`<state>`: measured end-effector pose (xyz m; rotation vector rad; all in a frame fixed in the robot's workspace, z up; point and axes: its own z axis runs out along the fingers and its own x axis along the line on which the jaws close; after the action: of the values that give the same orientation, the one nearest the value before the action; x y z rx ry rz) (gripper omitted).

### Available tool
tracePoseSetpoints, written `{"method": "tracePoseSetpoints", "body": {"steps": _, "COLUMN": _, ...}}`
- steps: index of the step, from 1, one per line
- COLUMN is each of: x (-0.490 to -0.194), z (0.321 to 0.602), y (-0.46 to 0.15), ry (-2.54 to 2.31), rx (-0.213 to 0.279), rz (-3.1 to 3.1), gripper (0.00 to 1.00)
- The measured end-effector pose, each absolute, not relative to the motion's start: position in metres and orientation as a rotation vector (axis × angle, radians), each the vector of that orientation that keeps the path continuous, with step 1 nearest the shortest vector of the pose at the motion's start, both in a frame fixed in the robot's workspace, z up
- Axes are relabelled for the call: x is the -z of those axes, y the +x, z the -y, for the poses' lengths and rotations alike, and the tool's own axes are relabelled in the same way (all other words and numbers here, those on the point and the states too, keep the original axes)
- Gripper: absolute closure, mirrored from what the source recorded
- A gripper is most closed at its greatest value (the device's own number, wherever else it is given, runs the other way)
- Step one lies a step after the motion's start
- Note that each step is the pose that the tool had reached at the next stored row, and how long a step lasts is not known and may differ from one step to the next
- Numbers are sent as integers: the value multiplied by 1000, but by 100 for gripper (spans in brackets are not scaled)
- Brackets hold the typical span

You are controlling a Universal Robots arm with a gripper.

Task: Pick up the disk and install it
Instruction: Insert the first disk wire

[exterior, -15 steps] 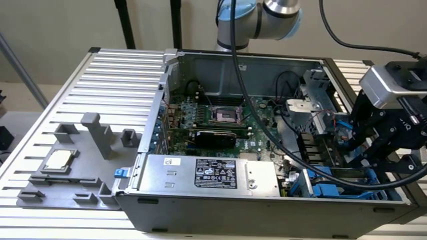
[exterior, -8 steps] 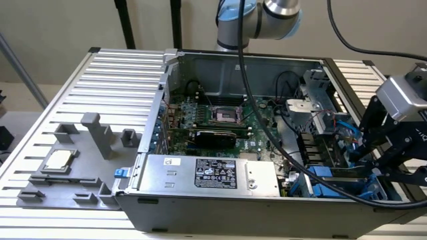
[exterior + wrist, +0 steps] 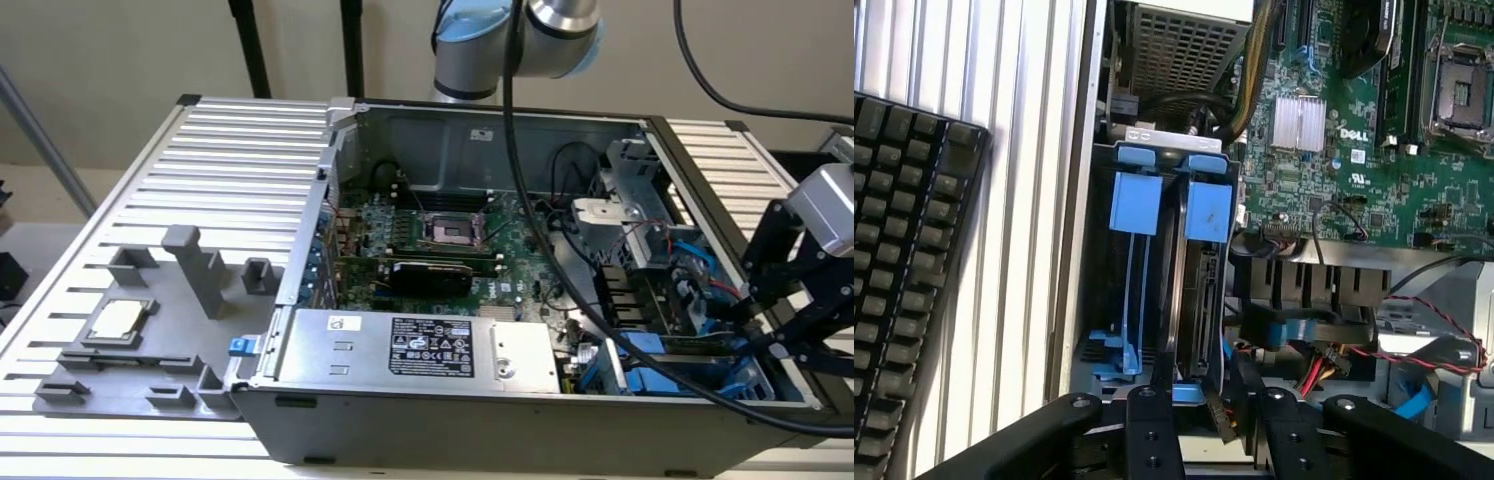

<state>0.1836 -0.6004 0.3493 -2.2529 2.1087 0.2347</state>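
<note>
The disk (image 3: 1199,300) stands on edge in the drive bay, a dark slab with a bright blue carrier tab at its far end. My gripper (image 3: 1219,400) straddles its near end, one black finger (image 3: 1154,430) on each side, and is still part open around it. In the exterior view the gripper (image 3: 767,335) hangs over the case's right wall at the exterior view's right. From it the disk (image 3: 681,345) reaches into the blue drive bay (image 3: 654,385).
A second blue carrier (image 3: 1136,200) sits beside the disk. Red, orange and blue cables (image 3: 1324,370) crowd the bay's other side. The open case holds a motherboard (image 3: 441,240) and a grey power supply (image 3: 414,350). A keyboard (image 3: 904,280) lies outside the case. A small silver chip (image 3: 118,320) rests on a grey fixture.
</note>
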Motion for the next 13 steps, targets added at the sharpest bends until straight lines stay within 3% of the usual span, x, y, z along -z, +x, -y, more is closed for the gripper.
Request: {"method": "tracePoseSetpoints", "body": {"steps": 13, "x": -348, "z": 600, "y": 186, "ry": -2273, "rx": -264, "rz": -2101, "gripper": 63}}
